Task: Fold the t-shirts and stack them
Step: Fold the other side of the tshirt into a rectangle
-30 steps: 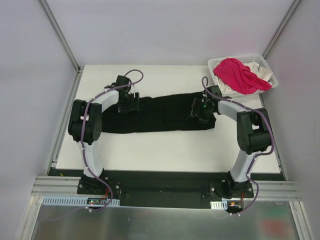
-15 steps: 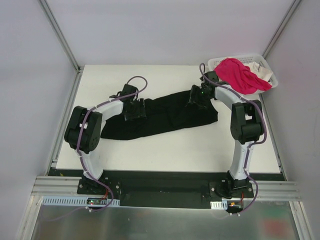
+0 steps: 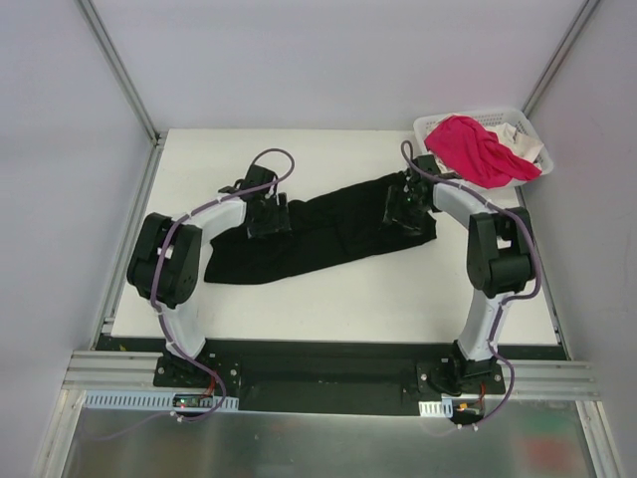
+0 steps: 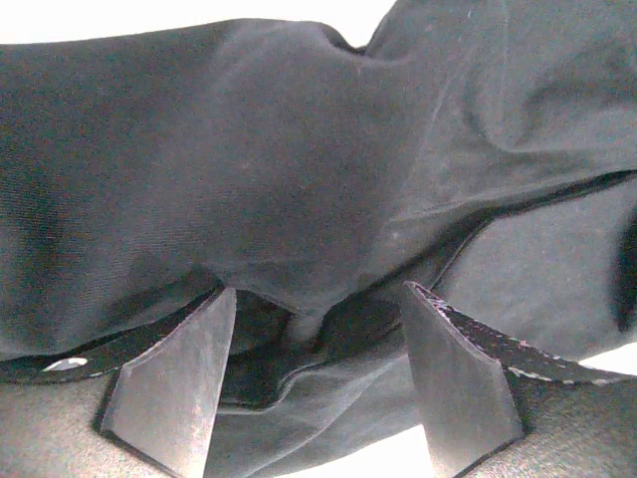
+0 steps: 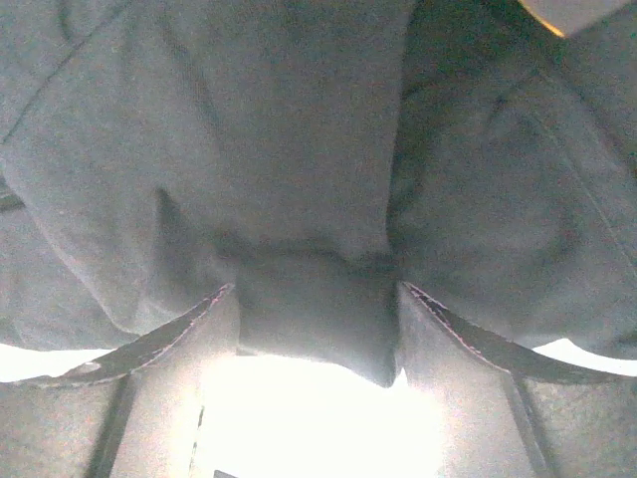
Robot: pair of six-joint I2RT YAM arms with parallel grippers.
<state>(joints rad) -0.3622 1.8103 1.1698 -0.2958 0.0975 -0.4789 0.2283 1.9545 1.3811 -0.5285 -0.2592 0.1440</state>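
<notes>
While both your arms reach out over the table (image 3: 328, 299), black t-shirt (image 3: 318, 234): it lies as a long rumpled band across the middle of the table, slanting from your near left up to your far right.
Left gripper (image 3: 267, 221): it sits down on the far edge of the band, toward the band's left end.
Left claw, wrist view (image 4: 317, 299): your two fingers (image 4: 169, 383) are open over a sagging fold of the black t-shirt (image 4: 299, 169) that lies loosely between them.
Right gripper (image 3: 406, 209): it sits low on the band's far right end, just this side of the basket (image 3: 478, 112).
Right claw, wrist view (image 5: 317, 299): both fingers are open over the black t-shirt (image 5: 299, 149), with nothing pinched between them.
Pink t-shirt (image 3: 478, 149): it is heaped in the basket at your far right corner, draped over the near rim.
White t-shirt (image 3: 523, 139): it is in the same basket, partly under the pink one.
</notes>
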